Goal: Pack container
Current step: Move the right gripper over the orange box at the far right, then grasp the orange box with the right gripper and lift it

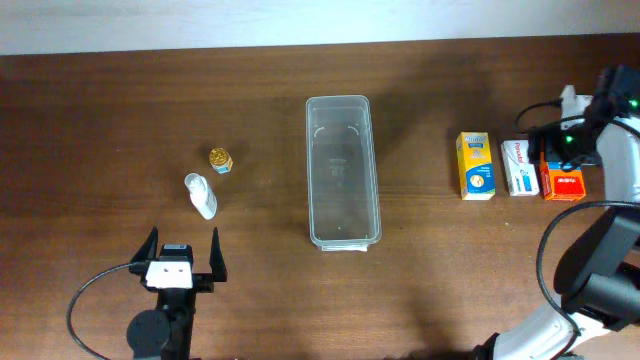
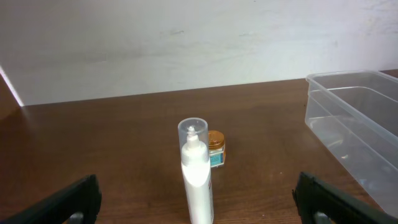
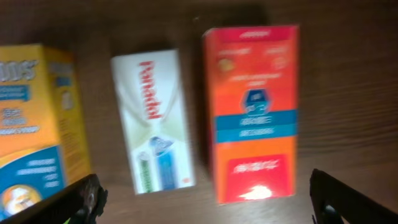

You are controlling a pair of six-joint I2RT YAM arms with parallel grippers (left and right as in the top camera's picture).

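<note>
The clear plastic container (image 1: 343, 170) lies lengthwise in the middle of the table, with nothing in it; its left side shows in the left wrist view (image 2: 354, 118). A white bottle (image 1: 201, 195) with a clear cap stands left of it, with a small gold-lidded jar (image 1: 221, 160) behind. My left gripper (image 1: 183, 255) is open, just short of the bottle (image 2: 198, 171), which is centred between the fingers (image 2: 198, 211); the jar (image 2: 216, 148) is beyond it. My right gripper (image 1: 556, 140) is open above a white box (image 3: 155, 118) and an orange box (image 3: 254, 112).
A yellow box (image 1: 476, 166) lies left of the white box (image 1: 518, 167) and the orange box (image 1: 565, 183), in a row at the right; its edge shows in the right wrist view (image 3: 34, 124). Cables loop near both grippers.
</note>
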